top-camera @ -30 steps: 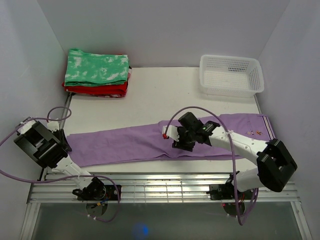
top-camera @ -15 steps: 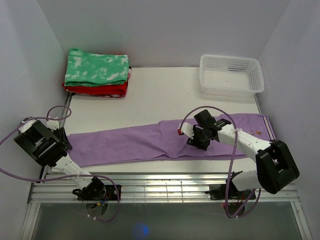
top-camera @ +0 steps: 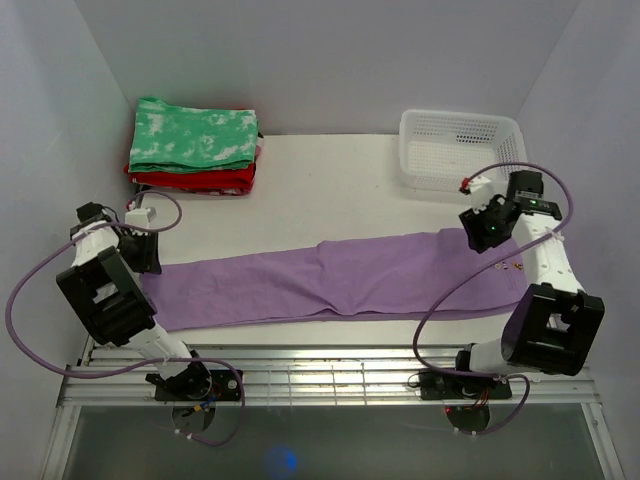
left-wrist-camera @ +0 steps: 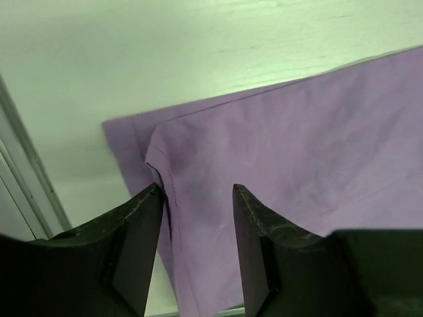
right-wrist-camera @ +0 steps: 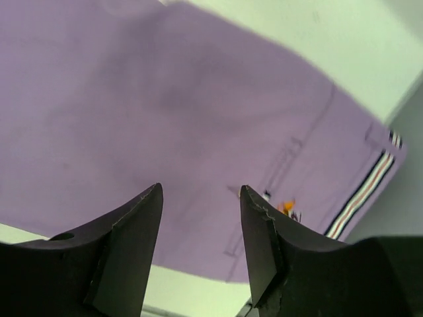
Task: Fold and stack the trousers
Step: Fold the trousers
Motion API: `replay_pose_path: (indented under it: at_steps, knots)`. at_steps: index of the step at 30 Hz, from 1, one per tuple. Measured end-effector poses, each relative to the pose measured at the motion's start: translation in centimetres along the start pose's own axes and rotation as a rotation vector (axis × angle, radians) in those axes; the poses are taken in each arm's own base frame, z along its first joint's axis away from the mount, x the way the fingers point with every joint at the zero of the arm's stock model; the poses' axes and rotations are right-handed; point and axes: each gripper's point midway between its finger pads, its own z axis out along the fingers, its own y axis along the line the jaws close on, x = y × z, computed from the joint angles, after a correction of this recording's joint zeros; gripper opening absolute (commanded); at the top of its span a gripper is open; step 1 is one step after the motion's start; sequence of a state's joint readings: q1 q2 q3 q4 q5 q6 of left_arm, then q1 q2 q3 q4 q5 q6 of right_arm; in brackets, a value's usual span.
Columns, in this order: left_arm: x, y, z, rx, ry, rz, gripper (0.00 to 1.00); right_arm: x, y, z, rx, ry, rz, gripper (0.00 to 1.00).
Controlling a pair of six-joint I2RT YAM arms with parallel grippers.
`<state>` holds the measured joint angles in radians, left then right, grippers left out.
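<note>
The lavender trousers (top-camera: 330, 280) lie flat across the table, leg ends at the left and waist at the right. My left gripper (top-camera: 143, 256) hovers over the leg ends. In the left wrist view it (left-wrist-camera: 197, 188) stands open above the hem corner of the trousers (left-wrist-camera: 297, 145), with nothing between its fingers. My right gripper (top-camera: 478, 232) hangs over the waist end. It (right-wrist-camera: 201, 187) is open above the trousers (right-wrist-camera: 165, 99), near a small orange motif (right-wrist-camera: 289, 207) and the striped waistband (right-wrist-camera: 370, 185).
A folded green-and-white garment (top-camera: 195, 140) lies on a folded red garment (top-camera: 195, 181) at the back left. A white basket (top-camera: 415, 172) stands at the back right. A metal rail (top-camera: 320, 375) runs along the near edge. White walls close in on both sides.
My right gripper has travelled from the middle of the trousers to the waist end at the right. My left arm has shifted a little, keeping its gripper over the leg ends.
</note>
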<state>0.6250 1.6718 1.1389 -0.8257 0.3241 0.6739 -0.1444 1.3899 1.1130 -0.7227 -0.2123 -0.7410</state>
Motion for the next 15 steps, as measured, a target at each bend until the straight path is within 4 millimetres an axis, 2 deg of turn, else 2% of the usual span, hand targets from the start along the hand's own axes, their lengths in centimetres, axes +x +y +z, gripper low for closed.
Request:
replay_pose_path:
  at_steps: [2, 4, 5, 6, 8, 12, 14, 15]
  knots:
    - [-0.6, -1.3, 0.4, 0.008, -0.008, 0.045, 0.53, 3.4, -2.1, -0.4, 0.028, 0.063, 0.098, 0.56]
    - [-0.3, -2.5, 1.3, 0.03, 0.01, 0.066, 0.46, 6.1, -2.7, -0.2, 0.022, 0.121, 0.152, 0.56]
    - [0.2, -3.0, 1.8, 0.045, 0.03, 0.066, 0.43, 6.8, -2.5, 0.0, 0.009, 0.138, 0.157, 0.56]
    - [0.6, -3.4, 2.3, 0.059, 0.052, 0.063, 0.36, 7.6, -1.9, 0.5, -0.014, 0.157, 0.158, 0.56]
    - [1.4, -3.6, 3.7, 0.08, 0.095, 0.049, 0.31, 9.0, -0.3, 1.4, -0.066, 0.197, 0.16, 0.55]
    - [1.1, -2.8, 4.1, 0.073, 0.132, 0.017, 0.22, 12.2, 1.8, 3.3, -0.136, 0.288, 0.151, 0.55]
    - [1.1, -2.3, 4.1, 0.071, 0.16, -0.007, 0.15, 14.0, 2.4, 4.1, -0.144, 0.339, 0.141, 0.54]
    - [1.1, -2.1, 4.2, 0.073, 0.177, -0.015, 0.12, 14.3, 2.3, 4.2, -0.136, 0.348, 0.127, 0.54]
